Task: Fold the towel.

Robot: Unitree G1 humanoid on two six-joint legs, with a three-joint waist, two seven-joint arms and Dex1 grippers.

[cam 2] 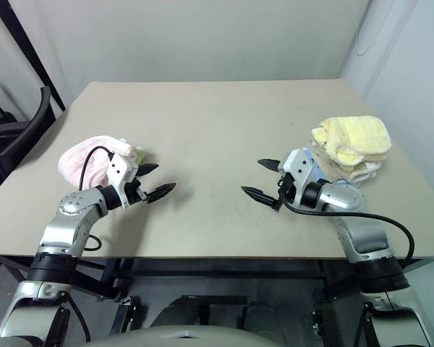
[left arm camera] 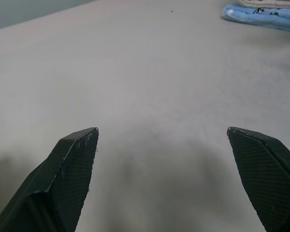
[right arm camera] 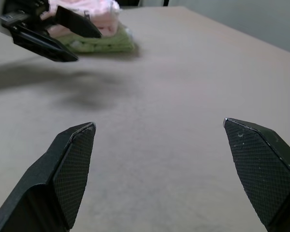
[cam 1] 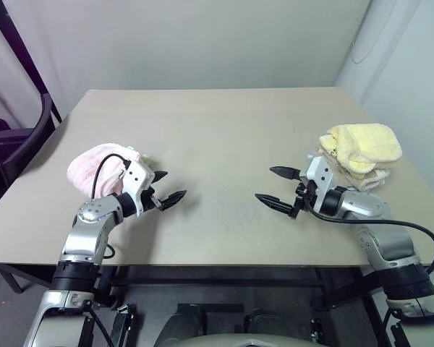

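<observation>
The towel (cam 1: pixel 362 144) is pale yellow and lies folded on top of a small stack of cloths near the table's right edge. My right gripper (cam 1: pixel 266 183) hovers over bare table (cam 1: pixel 217 130) just left of that stack, open and empty, pointing toward the middle. My left gripper (cam 1: pixel 170 186) is open and empty too, low over the table beside the pink towel (cam 1: pixel 94 168) on the left, pointing toward the right gripper. In the right wrist view my fingers (right arm camera: pixel 70 159) stand wide apart over bare tabletop, and the left gripper (right arm camera: pixel 53 34) shows across the table.
A beige towel (cam 1: pixel 369 179) lies under the yellow one. A green cloth (right arm camera: pixel 104 43) sits under the pink towel. The left wrist view shows a blue cloth (left arm camera: pixel 261 14) at the far side. A dark chair (cam 1: pixel 25 141) stands off the table's left edge.
</observation>
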